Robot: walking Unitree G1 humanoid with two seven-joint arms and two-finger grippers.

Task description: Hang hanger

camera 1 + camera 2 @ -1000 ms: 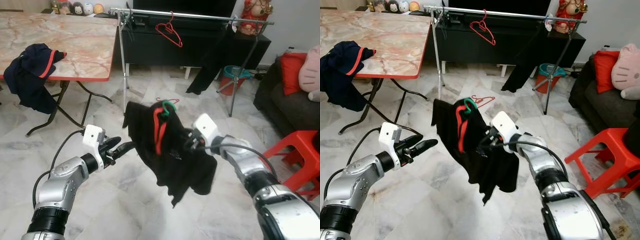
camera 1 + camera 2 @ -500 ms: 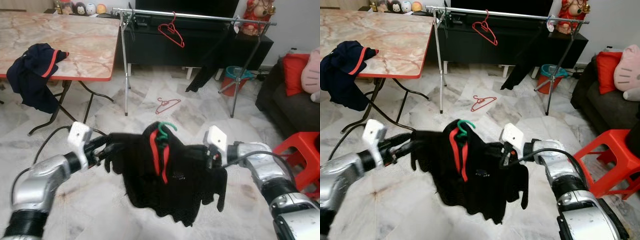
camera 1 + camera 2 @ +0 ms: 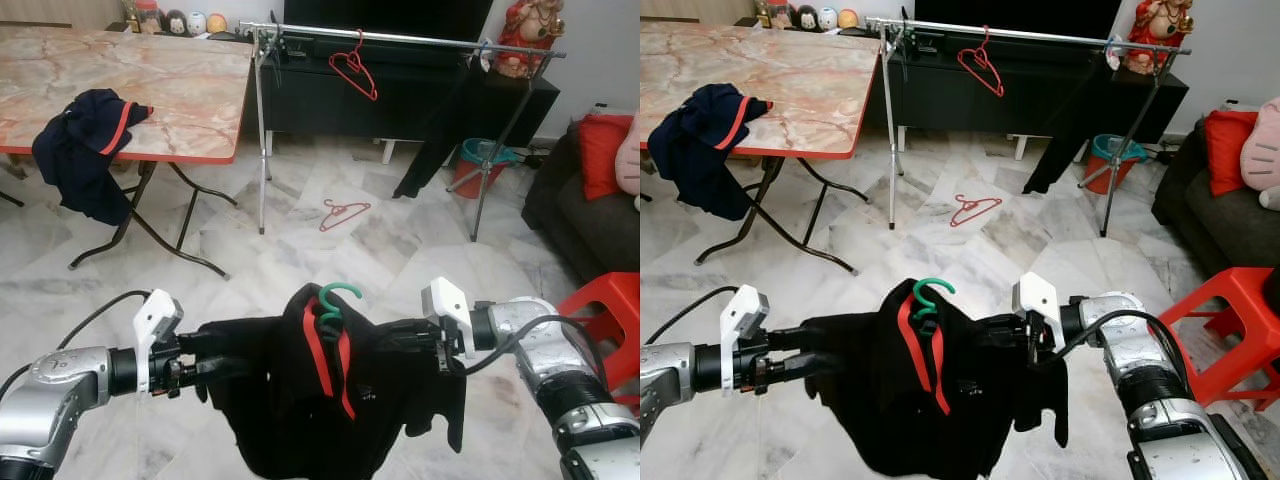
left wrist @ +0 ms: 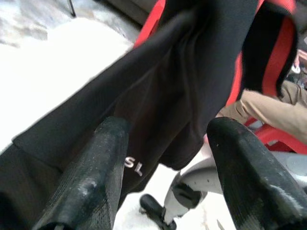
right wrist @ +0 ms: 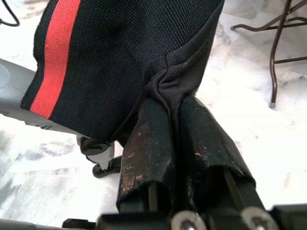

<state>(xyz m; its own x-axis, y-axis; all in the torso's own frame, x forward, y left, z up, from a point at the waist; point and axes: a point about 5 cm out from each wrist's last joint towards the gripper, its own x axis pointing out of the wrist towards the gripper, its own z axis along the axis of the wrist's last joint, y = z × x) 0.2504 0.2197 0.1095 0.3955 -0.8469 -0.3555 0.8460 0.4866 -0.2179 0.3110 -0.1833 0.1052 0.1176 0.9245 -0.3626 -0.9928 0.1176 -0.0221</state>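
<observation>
Right wrist view shows your right tool (image 5: pixel 175 143) pinched shut on a fold of the black shirt (image 3: pixel 330 400). Your left tool (image 4: pixel 163 163) gapes wide, shirt fabric between its fingers. Since a second ago you've stretched the shirt level; the green hanger hook (image 3: pixel 335 297) pokes up. Open floor (image 3: pixel 400 240) lies ahead to the rail (image 3: pixel 400 38).
</observation>
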